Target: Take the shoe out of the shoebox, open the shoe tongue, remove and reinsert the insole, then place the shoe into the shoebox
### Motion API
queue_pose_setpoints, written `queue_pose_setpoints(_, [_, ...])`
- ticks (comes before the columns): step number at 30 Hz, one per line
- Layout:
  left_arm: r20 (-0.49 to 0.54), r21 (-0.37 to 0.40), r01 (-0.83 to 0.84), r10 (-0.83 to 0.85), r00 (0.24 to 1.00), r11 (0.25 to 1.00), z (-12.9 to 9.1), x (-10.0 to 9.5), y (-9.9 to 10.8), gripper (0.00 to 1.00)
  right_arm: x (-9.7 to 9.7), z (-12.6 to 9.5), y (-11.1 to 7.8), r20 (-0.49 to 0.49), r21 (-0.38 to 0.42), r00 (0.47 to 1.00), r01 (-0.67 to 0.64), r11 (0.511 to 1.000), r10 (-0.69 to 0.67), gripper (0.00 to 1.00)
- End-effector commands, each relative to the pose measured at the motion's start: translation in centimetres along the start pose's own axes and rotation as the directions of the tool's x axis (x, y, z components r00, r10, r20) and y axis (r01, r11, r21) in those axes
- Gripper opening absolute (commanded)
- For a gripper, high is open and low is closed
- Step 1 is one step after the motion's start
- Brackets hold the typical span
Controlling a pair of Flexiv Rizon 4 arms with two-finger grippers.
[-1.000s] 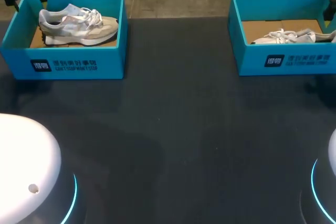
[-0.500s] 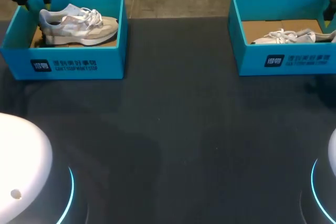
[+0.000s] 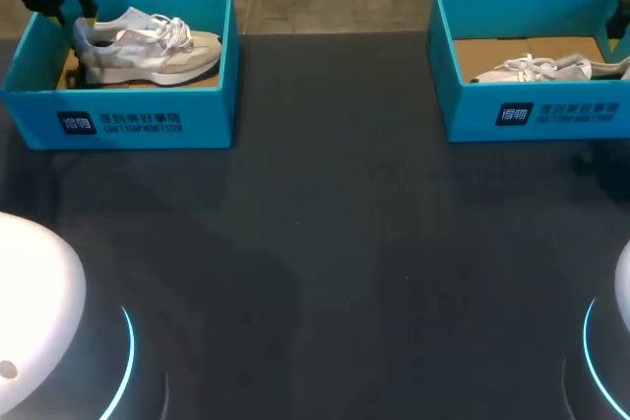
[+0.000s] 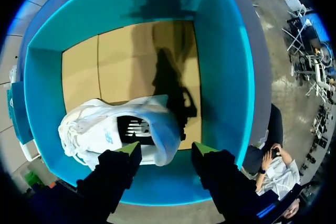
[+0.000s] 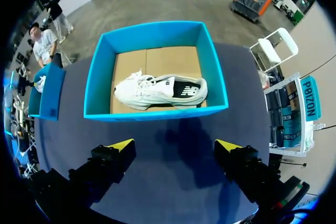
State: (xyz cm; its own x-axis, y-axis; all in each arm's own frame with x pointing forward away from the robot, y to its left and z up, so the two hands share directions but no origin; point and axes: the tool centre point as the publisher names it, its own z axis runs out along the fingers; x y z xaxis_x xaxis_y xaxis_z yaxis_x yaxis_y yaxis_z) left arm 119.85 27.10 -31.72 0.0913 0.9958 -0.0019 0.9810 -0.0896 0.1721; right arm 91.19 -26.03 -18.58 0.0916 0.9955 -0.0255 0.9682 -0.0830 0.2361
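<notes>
Left wrist view: left gripper (image 4: pixel 167 149), jaws spread, hangs over the shoe (image 4: pixel 105 132) heel inside its box (image 4: pixel 226 77); right wrist view: right gripper (image 5: pixel 176 148), jaws also spread, hangs over table (image 5: pixel 173 179) short of second box (image 5: pixel 157 114).

A dark, matte bench (image 3: pixel 325 243) fills nearly all of the head view; its far edge runs straight across, and beyond it lies a strip of bare grey-brown concrete floor (image 3: pixel 335 2); soft light from above leaves faint, blurred shadows on the bench's middle; a thin cyan arc of light glows near each near corner.
</notes>
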Motion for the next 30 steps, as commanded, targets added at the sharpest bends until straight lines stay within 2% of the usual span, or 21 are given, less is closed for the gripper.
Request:
queue_pose_setpoints(1, [0.014,-0.001,0.003,-0.003,1.0,1.0,1.4,0.2,0.5,0.56,0.0,0.1,0.1,-0.001,0.0,1.0,0.0,1.0,0.0,1.0])
queue_pose_setpoints(5, [0.026,0.002,-0.008,0.008,1.0,1.0,2.0,0.3,0.5,0.5,0.0,0.1,0.1,-0.001,0.0,1.0,0.0,1.0,0.0,1.0])
queue_pose_setpoints(12, [0.03,0.026,-0.002,0.001,1.0,1.0,3.1,0.8,0.5,0.5,0.0,0.1,0.1,-0.001,0.0,1.0,0.0,1.0,0.0,1.0])
queue_pose_setpoints(15, [0.036,0.042,0.001,-0.002,0.999,0.999,3.6,1.0,0.4,0.52,0.0,0.1,0.1,-0.001,0.0,1.0,0.0,1.0,0.0,1.0])
queue_pose_setpoints(19, [0.055,0.066,0.011,-0.015,0.998,0.998,4.0,1.2,0.1,0.63,0.0,0.1,0.1,-0.001,0.0,1.0,0.0,1.0,0.0,1.0])
queue_pose_setpoints(29, [0.035,0.086,0.007,-0.01,0.999,0.996,5.6,1.2,-0.4,0.55,0.0,0.1,0.1,-0.001,0.0,1.0,0.0,1.0,0.0,1.0])
queue_pose_setpoints(30, [0.033,0.089,0.009,-0.012,0.999,0.996,5.8,1.2,-0.4,0.51,0.0,0.1,0.1,-0.001,0.0,1.0,0.0,1.0,0.0,1.0])
